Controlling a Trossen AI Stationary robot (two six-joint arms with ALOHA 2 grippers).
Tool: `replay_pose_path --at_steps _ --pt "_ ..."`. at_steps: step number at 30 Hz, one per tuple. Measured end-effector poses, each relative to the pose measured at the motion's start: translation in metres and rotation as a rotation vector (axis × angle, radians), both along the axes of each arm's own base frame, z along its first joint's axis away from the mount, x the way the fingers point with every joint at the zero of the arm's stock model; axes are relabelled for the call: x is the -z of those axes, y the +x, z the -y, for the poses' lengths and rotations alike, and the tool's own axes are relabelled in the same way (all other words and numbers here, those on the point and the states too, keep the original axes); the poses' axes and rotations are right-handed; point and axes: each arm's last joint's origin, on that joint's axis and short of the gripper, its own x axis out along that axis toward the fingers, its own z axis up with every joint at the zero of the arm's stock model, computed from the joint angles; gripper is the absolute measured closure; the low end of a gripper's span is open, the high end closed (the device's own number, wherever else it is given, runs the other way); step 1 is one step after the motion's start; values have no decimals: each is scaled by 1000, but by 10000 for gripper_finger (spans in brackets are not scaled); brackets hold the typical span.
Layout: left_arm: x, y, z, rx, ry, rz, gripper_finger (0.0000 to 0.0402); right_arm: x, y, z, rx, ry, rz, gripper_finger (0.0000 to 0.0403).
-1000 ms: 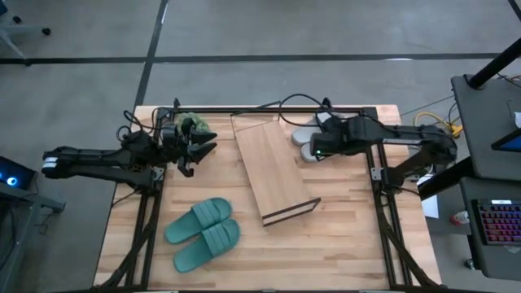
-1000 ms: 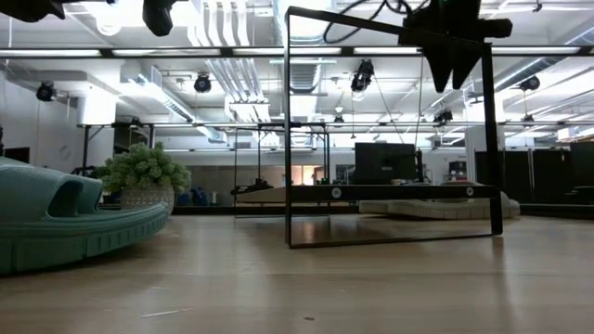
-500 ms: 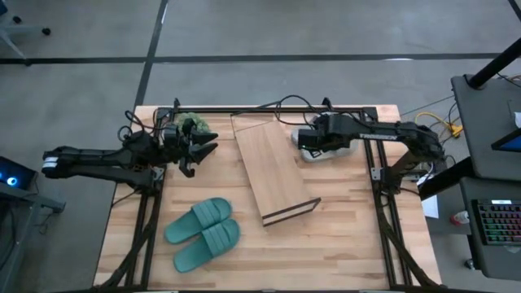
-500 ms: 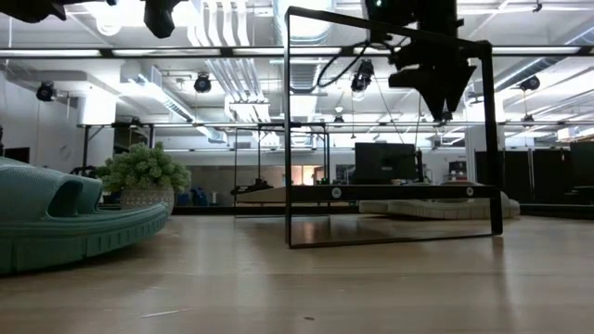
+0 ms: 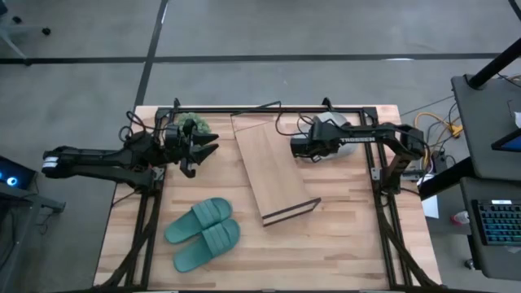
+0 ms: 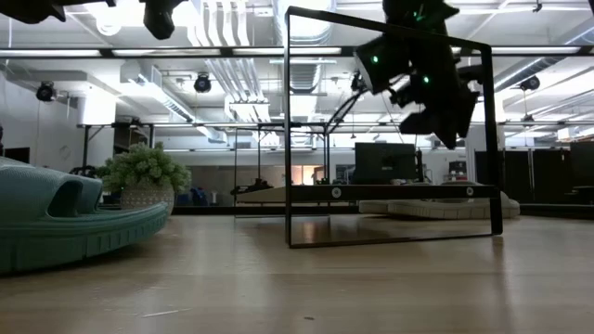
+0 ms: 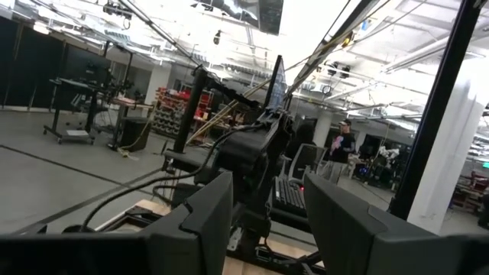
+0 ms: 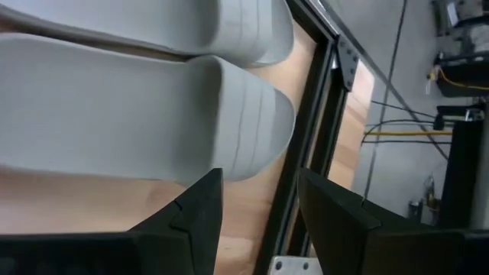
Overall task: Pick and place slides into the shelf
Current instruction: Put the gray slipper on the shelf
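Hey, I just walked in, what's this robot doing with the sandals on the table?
It's putting slides onto a shelf. The right gripper hangs over the light grey slides at the table's back edge, jaws open, nothing held. The left gripper waits, open and empty, near the small green plant. The teal slides lie side by side at the front. The shelf sits diagonally mid-table with no slides on it.
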Motion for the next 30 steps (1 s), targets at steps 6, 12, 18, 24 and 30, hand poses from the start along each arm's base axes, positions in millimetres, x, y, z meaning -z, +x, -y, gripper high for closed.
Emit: replay_pose_path --at_steps 6,12,18,24,30 --pt "1 0 0 -1 1 -2 254 18 -5 10 69 25 65 242" --pt "1 1 0 -1 1 -7 254 27 -2 20 65 25 123 243" --pt "2 2 0 -1 0 -10 254 37 -8 26 47 -5 89 241" --pt "2 2 0 -1 0 -11 254 53 -18 25 57 -3 49 243" --pt "2 2 0 -1 0 -10 254 67 -27 22 60 2 30 242"
